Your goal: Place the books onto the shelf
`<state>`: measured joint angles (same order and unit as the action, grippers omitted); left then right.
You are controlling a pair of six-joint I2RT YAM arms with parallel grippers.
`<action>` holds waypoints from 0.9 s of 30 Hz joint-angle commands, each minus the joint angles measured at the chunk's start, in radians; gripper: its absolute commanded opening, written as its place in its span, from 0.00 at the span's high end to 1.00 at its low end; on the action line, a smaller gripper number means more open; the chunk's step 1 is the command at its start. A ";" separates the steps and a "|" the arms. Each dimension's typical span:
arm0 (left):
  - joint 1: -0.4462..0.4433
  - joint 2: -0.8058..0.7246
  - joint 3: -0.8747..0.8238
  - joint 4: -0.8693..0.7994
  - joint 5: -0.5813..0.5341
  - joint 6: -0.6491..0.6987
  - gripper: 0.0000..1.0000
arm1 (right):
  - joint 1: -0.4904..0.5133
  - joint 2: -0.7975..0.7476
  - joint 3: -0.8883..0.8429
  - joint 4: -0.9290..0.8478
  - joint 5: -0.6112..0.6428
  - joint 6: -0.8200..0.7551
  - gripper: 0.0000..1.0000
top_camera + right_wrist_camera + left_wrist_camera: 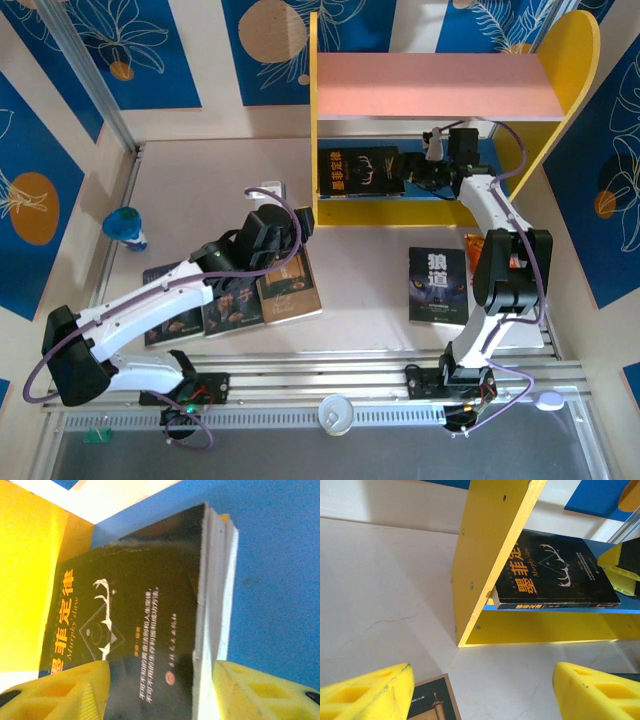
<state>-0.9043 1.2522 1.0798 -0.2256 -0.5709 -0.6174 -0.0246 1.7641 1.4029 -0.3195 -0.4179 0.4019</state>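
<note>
Thin, light and likely slick, the black book (140, 610) lies on the shelf (270, 555) between the right gripper's (160, 680) spread jaws; best pinched near its spine; the left gripper's (485, 685) jaws gape empty.

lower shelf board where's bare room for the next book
Bare blue board lies right of the antler book, past the right tool, up to the shelf's yellow right side. The left end is crowded: that book lies close to the yellow left side.

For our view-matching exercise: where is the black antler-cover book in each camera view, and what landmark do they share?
Top external: antler book upper centre, beside the yellow side panel.
Left wrist: antler book upper right.
Right wrist: antler book centre, beyond the right gripper.
Shared landmark: yellow side panel.
</note>
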 commanded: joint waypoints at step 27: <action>0.013 0.012 0.022 -0.002 -0.002 0.024 0.27 | 0.018 -0.152 -0.133 -0.032 0.004 -0.022 0.43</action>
<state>-0.9031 1.2652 1.0798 -0.2253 -0.5701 -0.6098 -0.0200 1.6390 1.2758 -0.3264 -0.4061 0.3977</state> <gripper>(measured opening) 0.729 0.568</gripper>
